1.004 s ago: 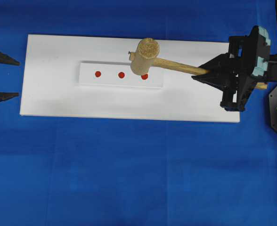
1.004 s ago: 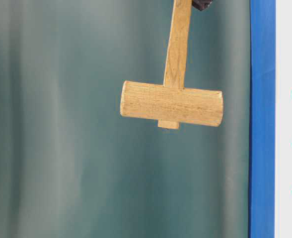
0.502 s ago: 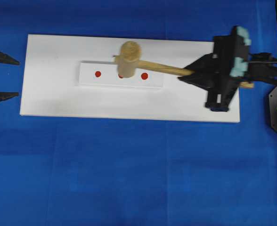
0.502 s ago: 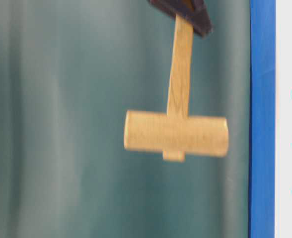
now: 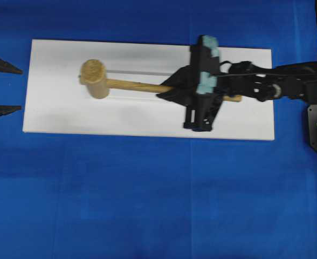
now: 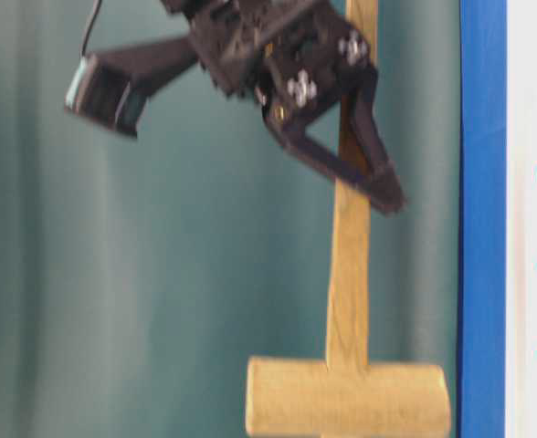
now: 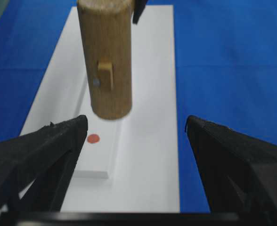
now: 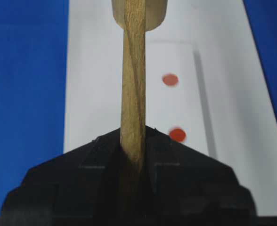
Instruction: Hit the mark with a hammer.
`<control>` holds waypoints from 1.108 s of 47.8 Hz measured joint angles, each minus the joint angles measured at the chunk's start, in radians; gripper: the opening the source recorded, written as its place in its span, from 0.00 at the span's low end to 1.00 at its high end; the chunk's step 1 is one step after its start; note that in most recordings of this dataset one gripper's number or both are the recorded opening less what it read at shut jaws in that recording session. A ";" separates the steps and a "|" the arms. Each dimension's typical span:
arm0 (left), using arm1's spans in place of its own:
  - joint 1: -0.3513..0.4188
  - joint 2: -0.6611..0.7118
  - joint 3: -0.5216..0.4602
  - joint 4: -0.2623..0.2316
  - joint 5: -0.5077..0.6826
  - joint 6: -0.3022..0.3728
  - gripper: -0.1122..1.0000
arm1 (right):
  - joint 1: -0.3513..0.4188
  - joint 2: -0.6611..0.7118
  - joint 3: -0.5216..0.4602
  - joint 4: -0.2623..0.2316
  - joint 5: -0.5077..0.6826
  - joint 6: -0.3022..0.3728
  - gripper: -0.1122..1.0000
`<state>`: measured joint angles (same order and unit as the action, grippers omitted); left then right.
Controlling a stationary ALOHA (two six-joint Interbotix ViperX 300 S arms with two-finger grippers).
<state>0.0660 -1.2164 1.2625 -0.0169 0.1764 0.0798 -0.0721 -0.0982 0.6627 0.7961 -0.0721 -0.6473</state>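
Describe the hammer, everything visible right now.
The hammer is a light-wood mallet: thick cylindrical head with a rough end grain, and a long slim squared handle that passes through the head, its end showing as a small peg. The right end effector is shut on the handle partway along, with the butt end sticking out behind. It is held in the air above the white board, head over the board's left part. Nothing else touches it.
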 measured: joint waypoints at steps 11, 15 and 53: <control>0.000 0.000 0.003 0.000 0.000 0.000 0.85 | 0.002 0.023 -0.035 -0.005 0.018 0.002 0.12; 0.000 0.000 0.008 0.002 -0.008 0.000 0.85 | 0.002 0.023 -0.037 -0.005 0.018 0.002 0.12; 0.034 0.577 -0.084 0.000 -0.545 0.000 0.94 | 0.002 0.023 -0.035 -0.011 0.018 0.002 0.12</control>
<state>0.0997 -0.6397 1.1781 -0.0169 -0.3682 0.0798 -0.0706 -0.0752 0.6274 0.7854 -0.0537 -0.6458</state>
